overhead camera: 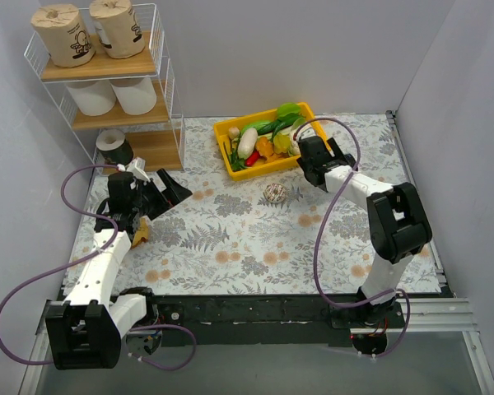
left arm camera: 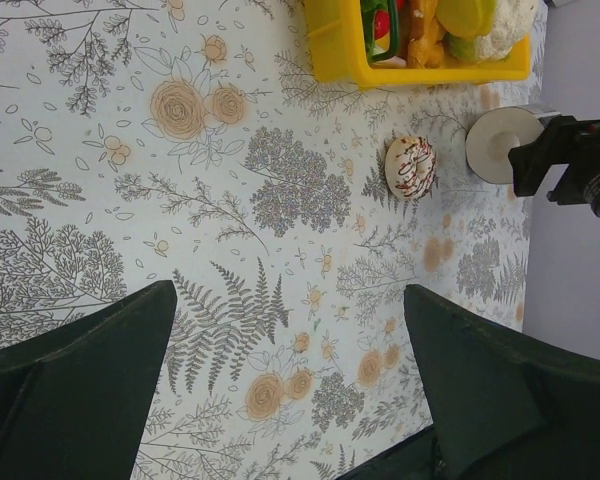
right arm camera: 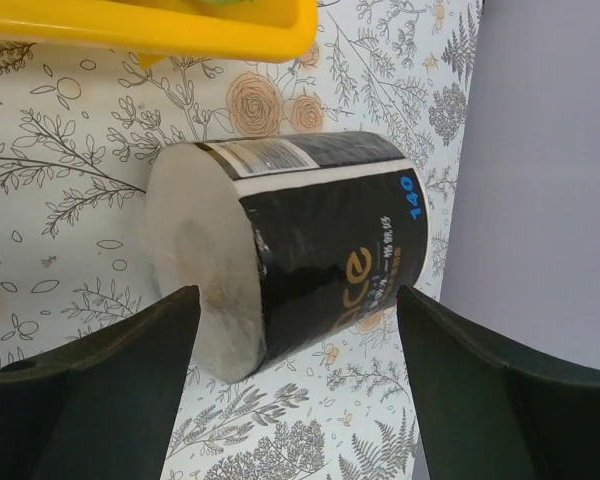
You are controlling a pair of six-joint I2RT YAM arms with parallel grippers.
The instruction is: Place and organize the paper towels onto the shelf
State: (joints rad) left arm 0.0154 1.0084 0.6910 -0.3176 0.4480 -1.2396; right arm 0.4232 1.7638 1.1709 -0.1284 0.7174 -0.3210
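- Looking tidy on the shelf (overhead camera: 156,146): up top, two tan rolls (overhead camera: 63,34); on the middle board, two white rolls (overhead camera: 93,96); down at the bottom, one black roll (overhead camera: 112,146), all standing upright.
- Five of six home, by that count.
- Out on the table (overhead camera: 230,239): the second black roll (right arm camera: 320,255), lying on its side just beside the yellow bin (right arm camera: 180,30), well apart from the shelf.
- Over at the right gripper (right arm camera: 298,300): jaws wide apart, one finger to each side of that roll, no squeeze showing yet.
- Over at the left gripper (left arm camera: 290,292): spread open too, nothing between the fingers, hanging near the foot of the shelf.
- Left to do, most likely: clamp, lift, carry across or hand over, then stand it beside its twin on the bottom board.
- Worth minding on the way: the small donut (overhead camera: 274,193), sitting between bin and shelf.
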